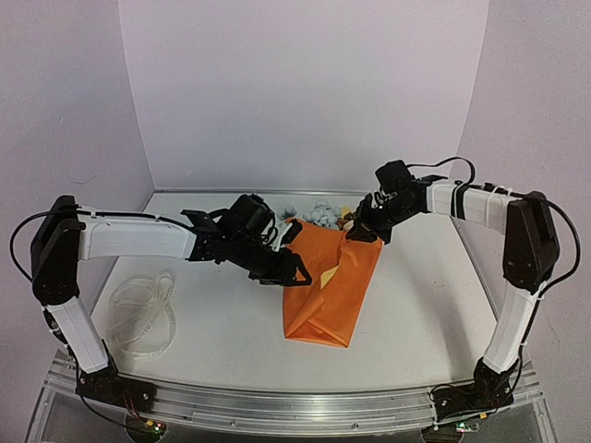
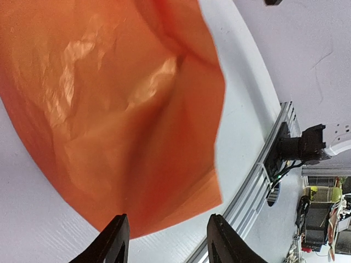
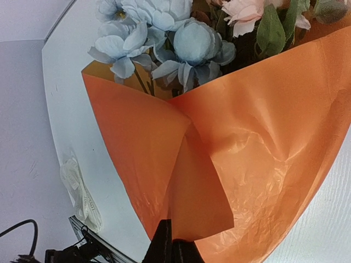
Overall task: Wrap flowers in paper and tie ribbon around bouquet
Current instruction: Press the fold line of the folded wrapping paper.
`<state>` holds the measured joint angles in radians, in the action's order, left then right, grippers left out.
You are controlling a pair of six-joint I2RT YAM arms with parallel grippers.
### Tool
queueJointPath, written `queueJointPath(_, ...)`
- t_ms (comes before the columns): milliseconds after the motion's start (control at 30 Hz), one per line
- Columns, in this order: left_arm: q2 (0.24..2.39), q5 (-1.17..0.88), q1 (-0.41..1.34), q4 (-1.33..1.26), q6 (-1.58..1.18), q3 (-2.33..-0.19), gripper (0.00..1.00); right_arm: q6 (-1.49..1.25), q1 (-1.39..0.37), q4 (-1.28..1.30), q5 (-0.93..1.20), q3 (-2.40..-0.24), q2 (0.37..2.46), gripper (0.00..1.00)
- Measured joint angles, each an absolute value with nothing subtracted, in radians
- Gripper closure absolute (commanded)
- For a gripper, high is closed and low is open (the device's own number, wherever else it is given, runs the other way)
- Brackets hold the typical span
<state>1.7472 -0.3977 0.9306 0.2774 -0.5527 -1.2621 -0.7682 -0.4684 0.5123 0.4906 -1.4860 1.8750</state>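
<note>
Paper of the bouquet is pinched at a folded flap's corner by the right gripper's closed jaws. The left gripper stands about half open at the cone's 9 o'clock side, gripping nothing. The cone lies mid-table, its long axis running 6 to 12 o'clock from above, with the flowers showing at its wide end at 12.

Orange paper folds around the flowers, with pale blue blooms and one cream-pink bloom crowding its open top edge, on a white table. At bottom centre the right gripper, jaws pressed together, meets the lower edge of an overlapping flap and apparently pinches it. The ribbon lies crumpled at left, apart from the paper.
</note>
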Motion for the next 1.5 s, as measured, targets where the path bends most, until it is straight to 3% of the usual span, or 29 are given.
queueJointPath(367,1.793,-0.415,0.932,0.256,-0.533,-1.204,0.78,-0.734,-0.458,0.517,0.508,-1.488,1.905,1.0)
queueJointPath(767,1.999,-0.44,1.0,0.253,-0.497,-1.262,0.84,-0.706,-0.439,0.518,0.514,-1.487,1.905,1.0)
queueJointPath(833,2.004,-0.443,1.008,0.253,-0.496,-1.269,0.84,-0.705,-0.437,0.518,0.514,-1.487,1.905,0.96)
queueJointPath(1000,2.025,-0.445,1.015,0.251,-0.496,-1.286,0.84,-0.699,-0.437,0.52,0.514,-1.455,1.888,0.63)
queueJointPath(1100,2.039,-0.446,1.016,0.25,-0.496,-1.288,0.84,-0.7,-0.437,0.532,0.513,-1.389,1.836,0.53)
queueJointPath(1267,2.049,-0.447,1.016,0.249,-0.497,-1.288,0.84,-0.687,-0.438,0.571,0.502,-1.294,1.724,0.48)
queueJointPath(1500,2.049,-0.447,1.017,0.246,-0.497,-1.288,0.84,-0.677,-0.474,0.608,0.481,-1.236,1.682,0.53)
